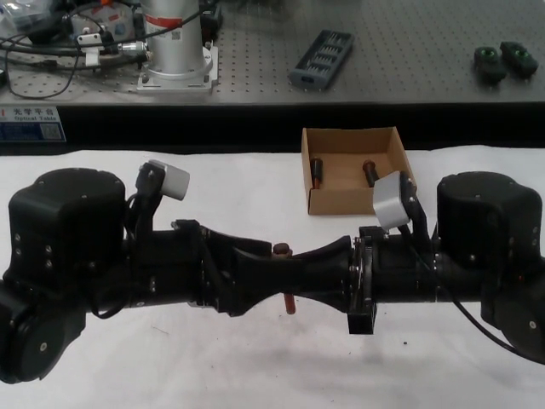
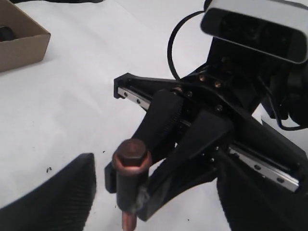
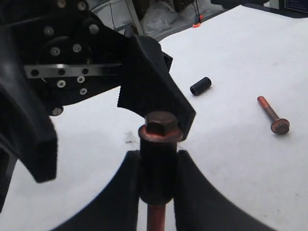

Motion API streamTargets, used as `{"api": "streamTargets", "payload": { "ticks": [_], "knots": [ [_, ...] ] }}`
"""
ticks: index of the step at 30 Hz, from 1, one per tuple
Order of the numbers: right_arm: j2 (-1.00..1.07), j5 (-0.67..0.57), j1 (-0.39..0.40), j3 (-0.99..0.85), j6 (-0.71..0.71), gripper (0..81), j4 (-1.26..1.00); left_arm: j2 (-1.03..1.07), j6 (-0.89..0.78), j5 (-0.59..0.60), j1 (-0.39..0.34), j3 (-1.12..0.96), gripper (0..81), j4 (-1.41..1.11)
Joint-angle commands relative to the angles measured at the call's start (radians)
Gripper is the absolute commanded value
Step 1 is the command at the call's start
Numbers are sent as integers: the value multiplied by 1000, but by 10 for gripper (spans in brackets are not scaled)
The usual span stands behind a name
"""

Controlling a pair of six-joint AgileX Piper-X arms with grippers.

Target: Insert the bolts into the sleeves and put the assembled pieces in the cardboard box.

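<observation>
Right end effector [image 3: 158,162]: fingers clamped shut on a black sleeve [image 3: 158,175], held upright above the worktop [image 1: 213,362]. Copper-coloured bolt [image 3: 161,126] seated in that sleeve, hex head on top, shank poking out underneath. Position: mid-worktop, between the two arms, nearer than the box [image 1: 345,203].

Left end effector [image 3: 115,150]: spread wide, gripping nothing, one finger on each side of the held bolt. Cannot tell whether the closer fingertip touches the hex head.

Writing: blue-and-white label [image 1: 32,123] with dark lettering on the front edge of the perforated rear table [image 1: 409,51]. Too small to trust, so not read out.

View by view:
- High view: cardboard box open on the white cloth, just beyond the right arm. Two assembled pieces [image 1: 317,173] lying inside, apart from each other. On the rear table: dark slotted tray [image 1: 321,58], two dark green parts [image 1: 507,61], metal column [image 1: 174,38], tangle of cables [image 1: 51,43].
- Right wrist view: loose sleeve [image 3: 200,85] and loose bolt [image 3: 272,115] lying flat on the cloth, near each other, not touching.
- Left wrist view: right arm's grey camera housing [image 2: 255,24] above its finger rail, plus one corner of the box at the frame edge.
</observation>
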Motion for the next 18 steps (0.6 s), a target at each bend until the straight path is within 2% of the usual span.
{"api": "streamTargets", "payload": {
  "ticks": [1, 3, 5, 9, 13, 18],
  "knots": [
    [-6, -5, -6, -12, -2, 53, -16, -35, -13, -20, -6, -21, 484, -44],
    [-6, 32, -10, -12, 5, 53, -16, -60, -13, -72, 10, -22, 482, -41],
    [-6, 131, -25, -25, 65, 53, -7, -92, -9, -127, 43, -22, 482, 1],
    [3, 311, -76, -105, 123, 53, 38, -184, 81, -227, 143, -22, 482, 187],
    [64, 391, -118, -293, 123, 53, 175, -290, 223, -332, 223, -22, 482, 371],
    [213, 518, -156, -581, 85, 53, 412, -401, 243, -372, 249, -22, 482, 489]
  ]
}}
